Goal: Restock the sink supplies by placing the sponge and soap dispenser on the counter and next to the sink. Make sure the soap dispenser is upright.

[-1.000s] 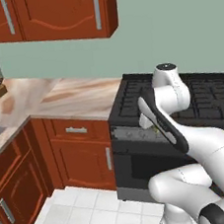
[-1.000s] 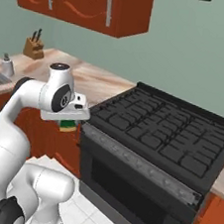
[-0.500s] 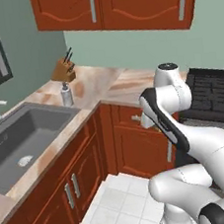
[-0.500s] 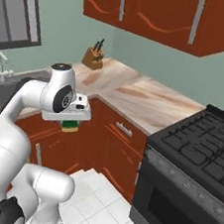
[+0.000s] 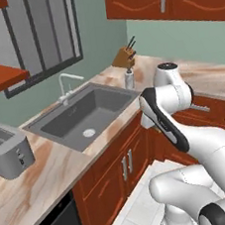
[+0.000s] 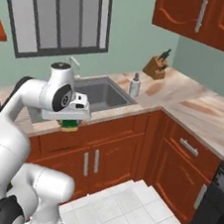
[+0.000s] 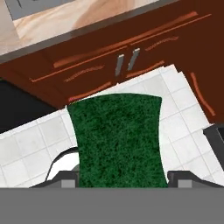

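1. The small whitish cylindrical soap dispenser with its narrow grey pump top (image 6: 134, 85) stands upright on the beige marble-look worktop with reddish-brown veins (image 6: 185, 101), just beside the far corner of the large dark grey recessed sink (image 5: 85, 119). That half of the task looks done.
2. The flat rectangular sponge with a green scouring face over a yellow layer (image 7: 119, 140) is not yet placed. It sits between the jaws of the two-finger gripper (image 6: 70, 124), which hangs in front of the cabinet fronts just below the worktop edge, on the sink's near side.
3. The jaws stand partly open, closed on the sponge across its width; in the hand view the sponge hangs over the white floor tiles, not over the worktop.
4. What remains, I judge, is to lift the sponge over the edge and set it on the worktop next to the sink.
5. The sponge's green face looks coarse and fibrous, with slightly bowed sides, so it is probably soft and will give under the grip.
6. The worktop is smooth and glossy, the sink matt with a slim chrome faucet (image 5: 65, 85), and the cabinets are reddish-brown wood.
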